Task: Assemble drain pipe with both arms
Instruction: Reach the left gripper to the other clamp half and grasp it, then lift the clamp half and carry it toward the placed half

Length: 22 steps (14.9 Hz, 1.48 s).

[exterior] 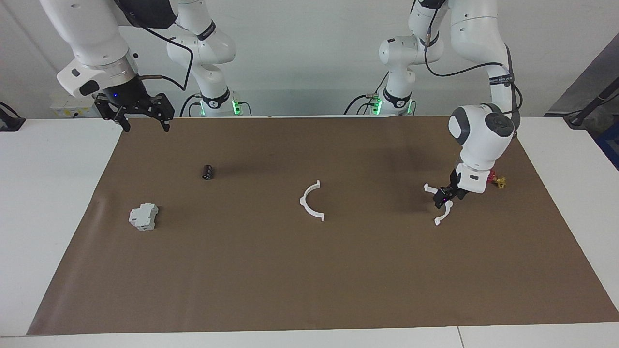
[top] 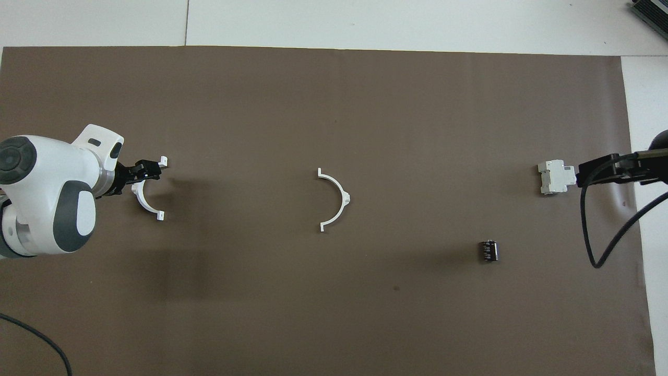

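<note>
The drain pipe lies as two separate white half-rings on the brown mat. One half-ring [exterior: 311, 202] [top: 336, 196] rests alone mid-mat. The other half-ring [exterior: 438, 218] [top: 146, 205] lies toward the left arm's end. My left gripper [exterior: 442, 197] [top: 146, 169] is down low at the part of its arc nearer its farther end, open, and covers that part. Whether the fingers touch the plastic I cannot tell. My right gripper [exterior: 146, 126] [top: 580, 172] waits open and empty, raised over the mat's edge at the right arm's end.
A boxy grey-white block [exterior: 143, 216] [top: 556, 177] and a small black cylinder [exterior: 208, 172] [top: 488, 250] lie toward the right arm's end. A red-and-gold valve [exterior: 497, 181] sits just beside the left wrist. The mat [exterior: 309, 280] covers most of the table.
</note>
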### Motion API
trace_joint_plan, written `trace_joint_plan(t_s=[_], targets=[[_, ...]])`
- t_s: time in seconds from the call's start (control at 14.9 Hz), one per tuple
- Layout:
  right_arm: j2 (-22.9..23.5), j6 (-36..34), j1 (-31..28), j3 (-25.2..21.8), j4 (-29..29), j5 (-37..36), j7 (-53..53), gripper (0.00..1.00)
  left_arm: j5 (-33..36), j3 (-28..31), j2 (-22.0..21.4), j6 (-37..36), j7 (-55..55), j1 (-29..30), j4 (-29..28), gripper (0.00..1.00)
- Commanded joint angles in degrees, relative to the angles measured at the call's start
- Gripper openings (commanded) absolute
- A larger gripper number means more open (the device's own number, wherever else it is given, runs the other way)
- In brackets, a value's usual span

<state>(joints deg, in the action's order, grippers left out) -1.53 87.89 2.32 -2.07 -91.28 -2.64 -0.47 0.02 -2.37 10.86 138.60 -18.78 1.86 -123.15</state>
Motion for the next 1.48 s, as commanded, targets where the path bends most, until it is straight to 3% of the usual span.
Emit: trace_joint_plan(t_s=[0.0, 0.47, 0.6, 0.67, 0.81, 0.87, 1.21, 1.41], targets=[[-0.1, -0.5, -0.7, 0.1, 0.4, 0.5, -1.7, 1.0, -0.8, 0.3, -2.6, -0.4, 0.2, -0.3, -3.4, 1.0], [-0.1, -0.5, -0.9, 0.2, 0.4, 0.5, -1.7, 1.0, -0.8, 0.2, -3.3, 2.7, 0.1, -0.5, -6.4, 1.0], [-0.1, -0.5, -0.9, 0.2, 0.4, 0.5, -1.7, 1.0, -0.8, 0.3, -3.8, 6.6, -0.6, -1.9, -9.0, 0.88], [-0.1, -0.5, -0.9, 0.1, 0.4, 0.5, -1.7, 1.0, -0.8, 0.3, -3.9, 7.9, -0.6, -1.9, -9.8, 0.72], [-0.1, -0.6, -0.9, 0.1, 0.4, 0.5, -1.7, 1.0, -0.8, 0.3, -3.9, 7.9, -0.1, -1.9, -9.8, 0.19], [-0.1, -0.5, -0.9, 0.1, 0.4, 0.5, -1.7, 1.0, -0.8, 0.3, -3.9, 7.9, 0.1, -1.9, -9.8, 0.02], [-0.1, -0.5, -0.9, 0.1, 0.4, 0.5, -1.7, 1.0, -0.7, 0.3, -3.7, 6.2, 0.3, -1.9, -8.2, 0.0], [-0.1, -0.5, -0.9, 0.1, 0.4, 0.5, -1.7, 1.0, -0.8, 0.1, -3.7, 0.8, -0.5, -3.1, -3.4, 0.0]])
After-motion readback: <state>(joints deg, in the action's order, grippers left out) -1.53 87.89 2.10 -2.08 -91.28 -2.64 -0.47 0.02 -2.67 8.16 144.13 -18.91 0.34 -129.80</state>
